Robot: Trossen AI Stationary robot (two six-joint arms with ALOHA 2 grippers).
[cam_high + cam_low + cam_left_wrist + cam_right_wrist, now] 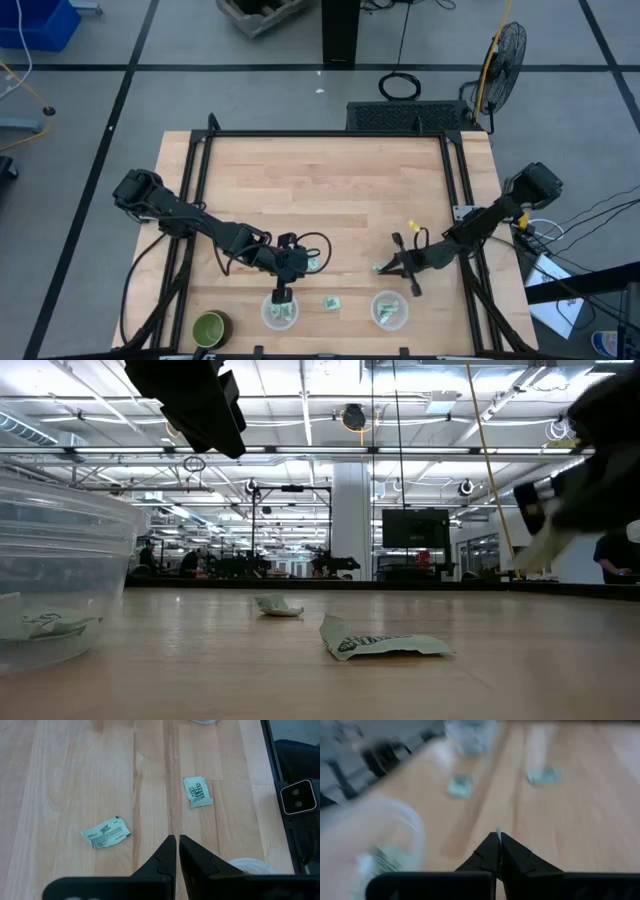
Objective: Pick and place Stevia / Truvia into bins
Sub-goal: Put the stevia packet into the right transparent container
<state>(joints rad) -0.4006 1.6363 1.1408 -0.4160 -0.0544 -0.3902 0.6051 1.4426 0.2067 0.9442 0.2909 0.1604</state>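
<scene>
Near the table's front edge, my left gripper (281, 296) hangs clenched and empty just behind the left bin (280, 311), which holds packets. For the next pick I'd part the fingers first, then drop flat onto the loose Stevia packet (331, 303) lying between the 2 bins. Further right, my right gripper (384, 268) is pinched on a packet (380, 267) just behind the right bin (390, 310); I'd centre over the cup before letting go.

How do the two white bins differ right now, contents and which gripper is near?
The left bin holds packets and has the left gripper right at its far rim; the right bin also holds packets, but the right gripper sits farther back, pinched on a packet. Another packet lies between them. Both bins are round, translucent white and equal in size.
</scene>
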